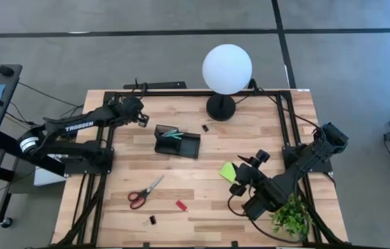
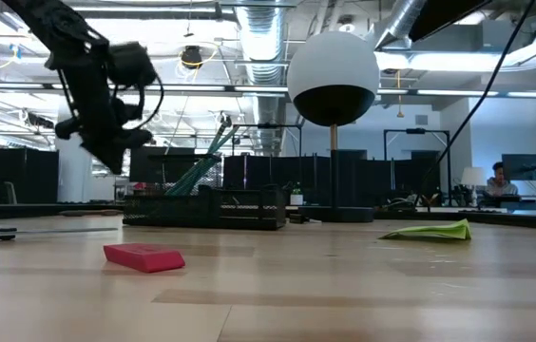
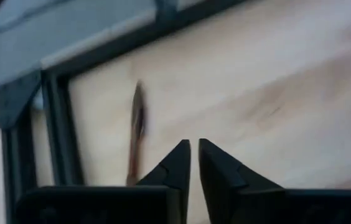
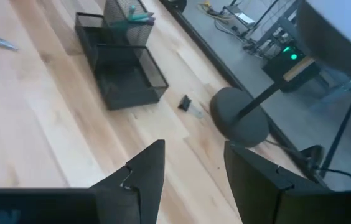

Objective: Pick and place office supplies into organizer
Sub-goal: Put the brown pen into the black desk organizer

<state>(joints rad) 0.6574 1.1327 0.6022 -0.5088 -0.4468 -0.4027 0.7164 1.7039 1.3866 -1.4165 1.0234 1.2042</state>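
The left gripper (image 1: 142, 119) hung over the far left part of the wooden table (image 1: 188, 187), raised above the boards and just left of the organizer (image 1: 177, 141); in its own wrist view its fingertips (image 3: 182, 155) stood nearly together with only a thin slit between them and nothing held, and a thin brown pen (image 3: 137, 127) lay on the wood just beyond them, close to the black frame rail (image 3: 57, 130) at the table's edge. The right gripper (image 1: 240, 183) waited over the near right part of the table with its jaws well apart and empty, beside the lime-green sticky-note pad (image 1: 228, 171), which lay flat on the boards right of centre. The organizer, a black mesh tray, sat near the middle of the table toward the far side, with teal and green pens (image 1: 172, 133) leaning in its left compartment and the wider compartment on its right looking empty in the right wrist view. A black clip (image 1: 205, 128) lay between the organizer and the round black base of the white globe lamp (image 1: 227, 67) at the far edge. Nearer, the red-handled scissors (image 1: 144, 192) lay left of centre, a small red piece (image 1: 180, 205) lay to their right, and a second black clip (image 1: 151, 220) lay close to the near edge. A small green plant (image 1: 292, 218) stood at the near right corner, beside the right arm. In the low view a seated person (image 2: 502, 180) showed far off in the room on the right.
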